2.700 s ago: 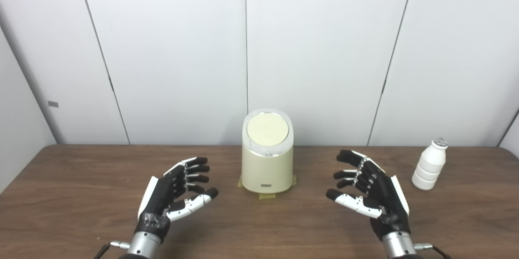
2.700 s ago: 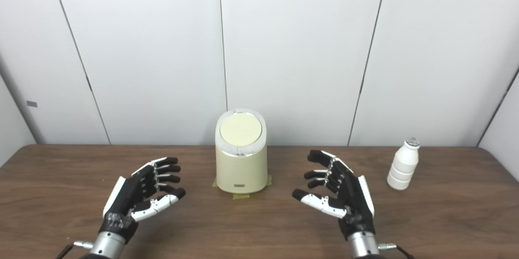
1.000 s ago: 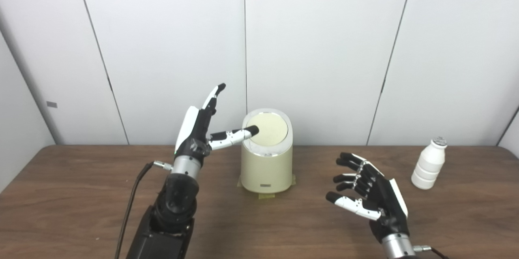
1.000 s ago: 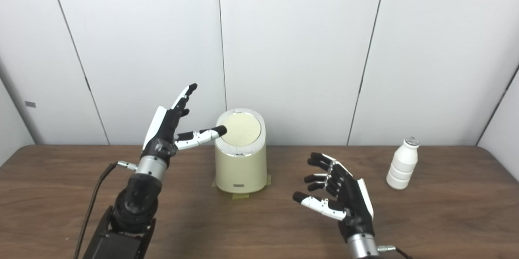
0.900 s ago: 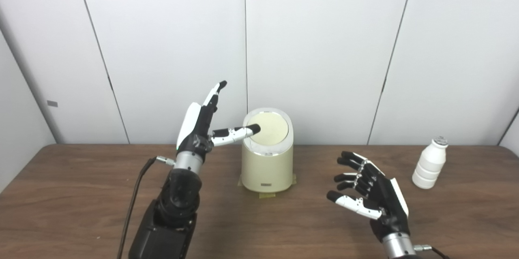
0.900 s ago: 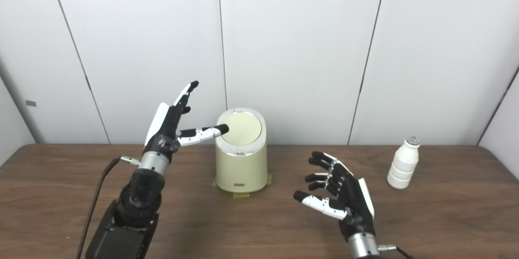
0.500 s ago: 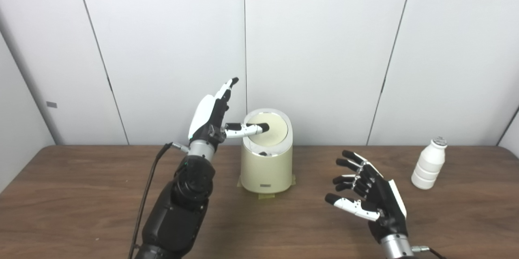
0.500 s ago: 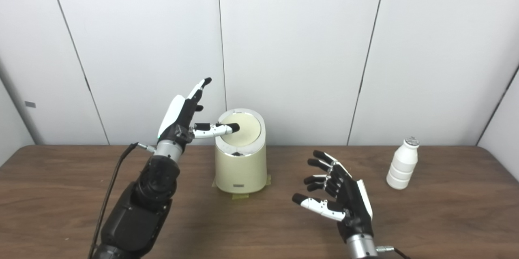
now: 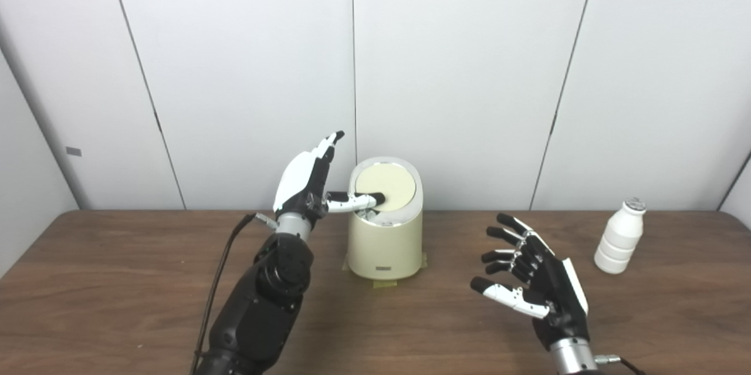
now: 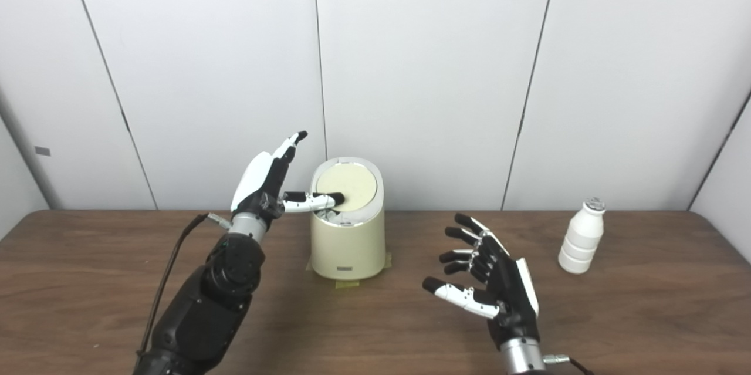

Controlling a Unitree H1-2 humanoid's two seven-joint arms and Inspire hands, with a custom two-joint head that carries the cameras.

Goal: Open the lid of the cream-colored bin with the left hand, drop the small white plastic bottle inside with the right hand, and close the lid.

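While left hand [image 9: 305, 178], fingers spread, thumbs lid [image 9: 392, 182]; bottle [image 9: 619, 236] upright, right of empty, splayed right hand [image 9: 543, 293].

The left hand [image 10: 264, 187] presses its thumb onto the bin's lid [image 10: 350, 186]; the right hand [image 10: 496, 287] hovers spread.

Brown wooden table [image 9: 117, 281]; white panelled wall [image 9: 457, 70].
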